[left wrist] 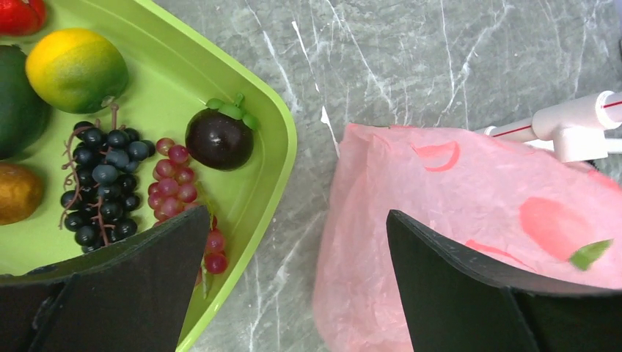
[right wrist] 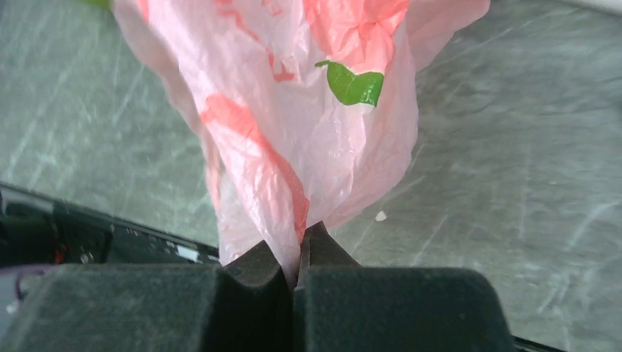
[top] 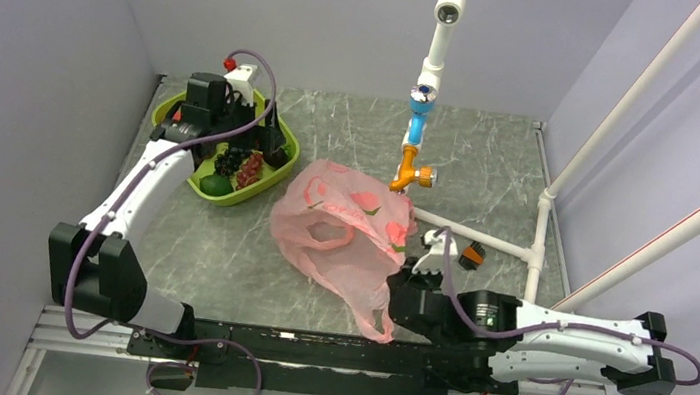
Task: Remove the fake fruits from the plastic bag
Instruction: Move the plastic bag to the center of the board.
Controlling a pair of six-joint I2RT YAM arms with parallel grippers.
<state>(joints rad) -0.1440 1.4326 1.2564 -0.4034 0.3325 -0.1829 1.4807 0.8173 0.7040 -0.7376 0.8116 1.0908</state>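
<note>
The pink plastic bag (top: 342, 227) lies crumpled in mid-table; I cannot tell what is inside. My right gripper (top: 401, 300) is shut on its near corner, and in the right wrist view the film (right wrist: 293, 110) is pinched between the closed fingers of that gripper (right wrist: 297, 246). My left gripper (top: 267, 142) hangs open and empty over the right rim of the green tray (left wrist: 282, 154), beside the bag (left wrist: 477, 191). In the tray lie the reddish-brown grape bunch (left wrist: 176, 183), the dark plum-like fruit (left wrist: 218, 139) and the brown-orange oval (left wrist: 16, 192).
The tray also holds a dark grape bunch (left wrist: 103, 183), a yellow-green lime (left wrist: 77, 67), an avocado (left wrist: 15, 103) and a red fruit (left wrist: 18, 13). A white pipe frame with blue and orange fittings (top: 419, 115) stands behind the bag, with a pipe on the table (top: 482, 239).
</note>
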